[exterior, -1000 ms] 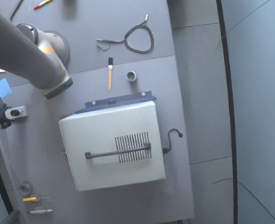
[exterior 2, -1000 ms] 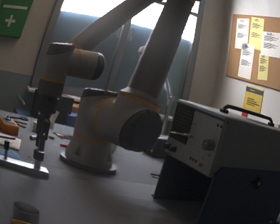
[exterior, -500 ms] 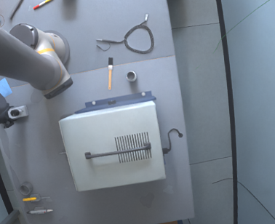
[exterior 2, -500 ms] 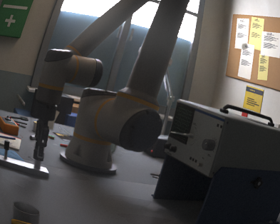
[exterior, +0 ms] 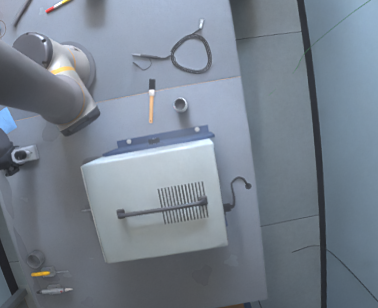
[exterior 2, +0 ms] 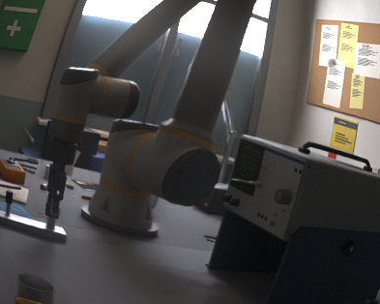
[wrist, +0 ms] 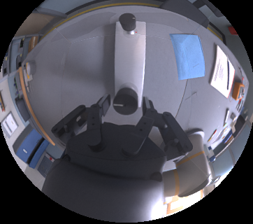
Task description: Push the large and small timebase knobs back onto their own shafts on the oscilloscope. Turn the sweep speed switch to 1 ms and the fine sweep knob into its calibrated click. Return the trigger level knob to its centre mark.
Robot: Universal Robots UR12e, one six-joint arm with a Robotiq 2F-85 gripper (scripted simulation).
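Observation:
The large timebase knob point(wrist: 124, 101) is black with a white pointer line. It sits on the near end of a white tray point(wrist: 130, 61) at the left of the bench. My gripper point(wrist: 124, 107) hangs straight above it, open and holding nothing, with a finger on either side of the knob. The small black knob point(wrist: 128, 22) stands on the tray's far end point(exterior 2: 8, 197). The oscilloscope point(exterior: 154, 197) stands mid-bench. Its front panel point(exterior 2: 265, 192) shows a bare shaft point(exterior 2: 243, 182) and a grey knob point(exterior 2: 282, 196).
My arm's base point(exterior 2: 125, 203) stands between the tray and the oscilloscope. A blue cloth point(wrist: 188, 55) and a notepad point(wrist: 221, 73) lie right of the tray in the wrist camera. A brush point(exterior: 151, 100), a metal ring point(exterior: 181, 104) and a coiled lead point(exterior: 190, 52) lie beyond the oscilloscope.

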